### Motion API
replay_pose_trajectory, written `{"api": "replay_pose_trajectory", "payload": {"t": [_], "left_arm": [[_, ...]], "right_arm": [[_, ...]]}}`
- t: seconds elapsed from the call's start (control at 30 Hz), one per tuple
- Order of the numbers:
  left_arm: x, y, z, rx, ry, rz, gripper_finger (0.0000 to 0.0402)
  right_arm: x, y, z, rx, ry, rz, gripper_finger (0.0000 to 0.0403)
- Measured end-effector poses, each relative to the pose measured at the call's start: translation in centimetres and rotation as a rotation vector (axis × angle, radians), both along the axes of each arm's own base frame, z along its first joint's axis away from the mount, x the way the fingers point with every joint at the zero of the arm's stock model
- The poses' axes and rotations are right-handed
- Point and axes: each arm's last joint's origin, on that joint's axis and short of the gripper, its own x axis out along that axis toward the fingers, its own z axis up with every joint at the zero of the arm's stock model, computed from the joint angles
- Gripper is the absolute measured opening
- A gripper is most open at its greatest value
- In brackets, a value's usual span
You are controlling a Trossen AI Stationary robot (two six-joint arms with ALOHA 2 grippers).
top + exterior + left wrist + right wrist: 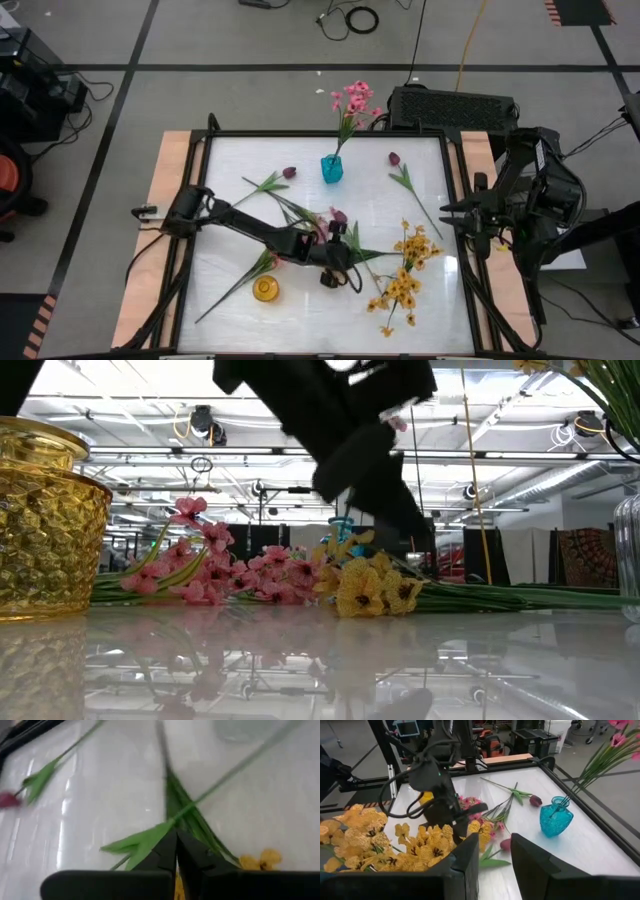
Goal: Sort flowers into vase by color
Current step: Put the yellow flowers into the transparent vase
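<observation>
No legible text, label, brand, number or sign appears in any view. Nothing readable stands on the table (230, 190), the vases, the flowers or the arms. Floor markings beyond the table edges carry no characters.

Count: three vases, three tulips, three pink sprays, about two yellow sprays.

Taken from the left gripper (335, 276): the yellow vase (265, 289) and the blue vase (332, 168) are about equally far from it. One tulip (338, 214) is near and two more (289, 172) (394, 158) lie farther off. One pink spray (355, 100) is in the blue vase and two lie nearer the gripper. One yellow spray lies near it and one stands in the clear vase, but their count is unsure.
</observation>
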Motion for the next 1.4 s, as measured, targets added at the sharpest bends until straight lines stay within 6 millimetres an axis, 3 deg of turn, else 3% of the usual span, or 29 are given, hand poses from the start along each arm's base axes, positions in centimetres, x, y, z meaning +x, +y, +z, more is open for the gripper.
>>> {"api": "replay_pose_trajectory", "payload": {"t": [0.2,0.53,0.67,1.07,1.23,1.4], "left_arm": [[-0.2,-0.2,0.0,-0.157,-0.012,0.124,0.0049],[-0.3,-1.1,-0.6,-0.224,-0.022,0.189,0.0219],[0.1,-0.7,-2.2,-0.219,0.003,0.208,0.0249],[0.9,1.8,-3.4,-0.340,0.068,0.199,0.0244],[1.2,2.7,-3.8,-0.435,0.112,0.143,0.0196],[1.2,3.6,-4.3,-0.453,0.149,0.121,0.0123]], "right_arm": [[0.2,0.4,0.2,0.001,-0.023,0.009,0.0105],[0.6,1.3,1.1,-0.073,-0.108,0.031,0.0105],[0.6,1.3,1.1,-0.077,-0.108,0.034,0.0105],[0.6,1.3,1.1,-0.076,-0.108,0.033,0.0105],[0.6,1.3,1.1,-0.076,-0.108,0.033,0.0105],[0.6,1.3,1.1,-0.076,-0.107,0.034,0.0105]]}}
